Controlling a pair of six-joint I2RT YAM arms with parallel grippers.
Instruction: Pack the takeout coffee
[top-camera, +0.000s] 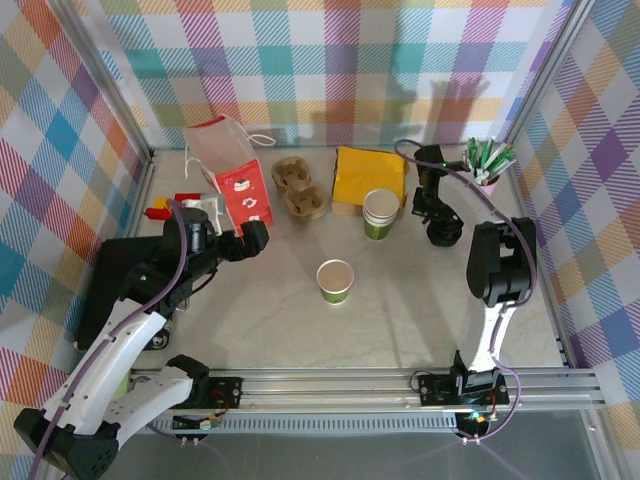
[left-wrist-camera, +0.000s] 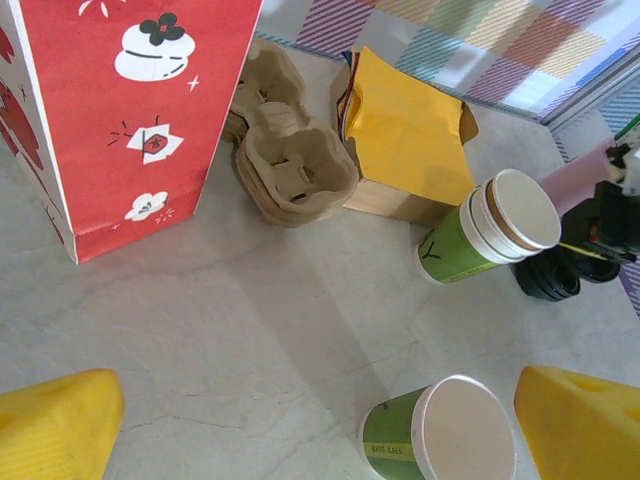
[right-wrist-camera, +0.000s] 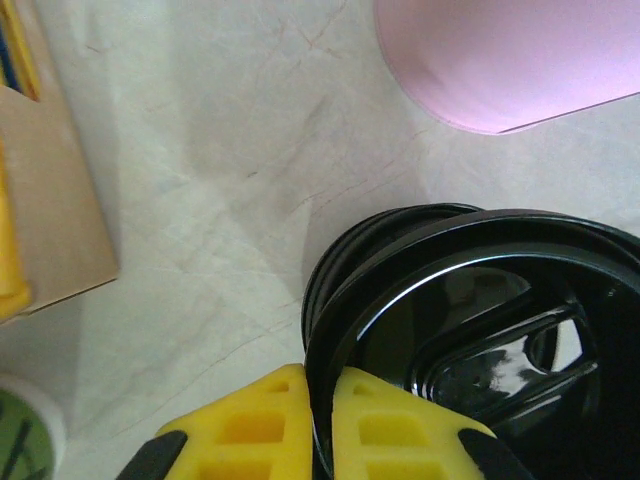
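Observation:
The takeout coffee cup (top-camera: 335, 281), green with a white rim band, stands upright and open-topped at mid-table; it also lies at the bottom of the left wrist view (left-wrist-camera: 440, 440). A stack of black lids (top-camera: 444, 236) sits at the back right. My right gripper (top-camera: 437, 215) reaches down onto it. In the right wrist view the right gripper (right-wrist-camera: 322, 395) is shut on the rim of the top black lid (right-wrist-camera: 480, 320), with more lids beneath. My left gripper (top-camera: 262, 232) hangs open left of the cup, nothing between its fingers (left-wrist-camera: 60, 425).
A red paper bag (top-camera: 240, 190) stands at the back left, beside a brown cup carrier (top-camera: 300, 188) and a box of yellow napkins (top-camera: 368, 178). A taller stack of green cups (top-camera: 380, 213) stands before the box. A pink cup of sticks (top-camera: 487, 175) is behind the lids.

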